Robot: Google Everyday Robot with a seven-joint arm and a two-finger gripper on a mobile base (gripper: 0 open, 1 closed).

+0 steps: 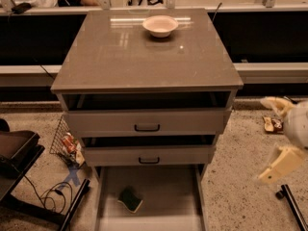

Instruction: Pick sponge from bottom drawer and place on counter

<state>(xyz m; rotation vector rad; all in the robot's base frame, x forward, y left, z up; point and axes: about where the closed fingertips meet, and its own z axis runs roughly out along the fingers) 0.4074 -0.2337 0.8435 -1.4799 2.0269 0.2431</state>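
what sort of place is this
Probably a robot test lab, not a home: a lone drawer cabinet on speckled floor, loose cables beside it, the gripper hanging open at right.

— How is the counter (144, 61) finished?
— A glossy, smooth slab is seen; the sponge (129, 198) is seen as a coarse pad over foam.
— And the gripper (265, 139)?
— At the right edge, matt cream plastic is seen, fingers spread.
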